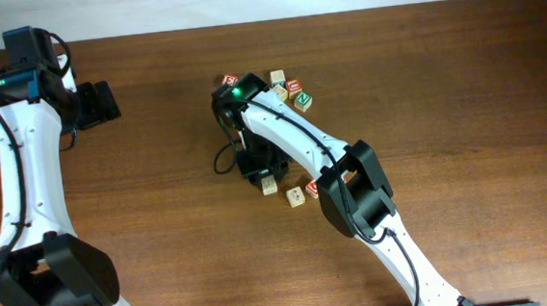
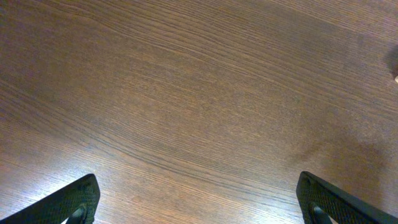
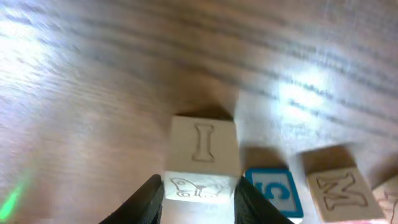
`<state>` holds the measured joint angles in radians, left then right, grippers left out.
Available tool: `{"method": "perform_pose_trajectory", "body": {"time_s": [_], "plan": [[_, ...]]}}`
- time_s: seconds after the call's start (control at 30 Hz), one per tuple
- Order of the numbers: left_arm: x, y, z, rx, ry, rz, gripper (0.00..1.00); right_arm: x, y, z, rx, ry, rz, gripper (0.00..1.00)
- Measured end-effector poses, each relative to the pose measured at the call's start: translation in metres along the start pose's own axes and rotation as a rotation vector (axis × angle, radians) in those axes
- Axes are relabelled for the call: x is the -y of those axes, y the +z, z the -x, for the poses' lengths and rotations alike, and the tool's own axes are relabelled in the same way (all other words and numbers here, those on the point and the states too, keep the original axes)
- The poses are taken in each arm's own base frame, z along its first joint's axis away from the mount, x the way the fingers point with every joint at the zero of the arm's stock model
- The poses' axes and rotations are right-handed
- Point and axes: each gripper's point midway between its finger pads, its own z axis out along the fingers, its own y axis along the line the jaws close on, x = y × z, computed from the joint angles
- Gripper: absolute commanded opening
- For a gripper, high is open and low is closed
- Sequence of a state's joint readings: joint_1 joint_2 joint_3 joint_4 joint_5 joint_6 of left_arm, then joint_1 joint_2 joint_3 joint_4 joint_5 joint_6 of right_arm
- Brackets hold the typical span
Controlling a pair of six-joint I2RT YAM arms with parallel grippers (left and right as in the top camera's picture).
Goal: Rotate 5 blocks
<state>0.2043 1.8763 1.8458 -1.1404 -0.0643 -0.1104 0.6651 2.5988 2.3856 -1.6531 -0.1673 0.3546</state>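
Currently the right gripper (image 3: 198, 186) clamps one block (image 3: 202, 155), marked I, on the table (image 3: 93, 93). Two cubes sit beside it: one blue-faced cube (image 3: 272, 190), one M block (image 3: 339, 186). Left gripper (image 2: 199, 202) stands wide, empty

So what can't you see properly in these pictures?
- Overhead: the right claw is mostly hidden under the right arm.
- Right wrist: the blue block is partly hidden by a claw finger, and the far-right block is cut off by the right edge. The drawing on the I block's lower face is blurred.
- Left wrist: the left claw shows only its fingertips, cut by the bottom edge.
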Motion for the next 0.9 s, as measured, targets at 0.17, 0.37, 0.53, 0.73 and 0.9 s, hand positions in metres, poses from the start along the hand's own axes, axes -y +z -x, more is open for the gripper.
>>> {"method": "perform_pose_trajectory", "body": {"time_s": [0.17,0.37,0.53,0.73,0.9], "plan": [[0.000,0.000,-0.001,-0.005,0.000,0.001,1.00,-0.007,0.002,-0.015,-0.049,-0.012,0.000,0.41],[0.000,0.000,-0.004,-0.016,0.001,0.002,0.99,-0.026,-0.003,-0.018,-0.039,-0.097,0.046,0.43],[-0.001,0.000,-0.005,-0.020,0.001,0.002,0.99,0.011,-0.075,0.026,0.220,-0.042,0.075,0.56],[-0.001,0.000,-0.005,-0.022,0.002,0.002,0.99,0.141,-0.148,0.106,0.586,0.276,0.123,0.70],[-0.001,0.000,-0.005,-0.022,0.002,0.002,0.99,0.172,-0.137,0.132,0.622,0.417,0.152,0.70]]}}
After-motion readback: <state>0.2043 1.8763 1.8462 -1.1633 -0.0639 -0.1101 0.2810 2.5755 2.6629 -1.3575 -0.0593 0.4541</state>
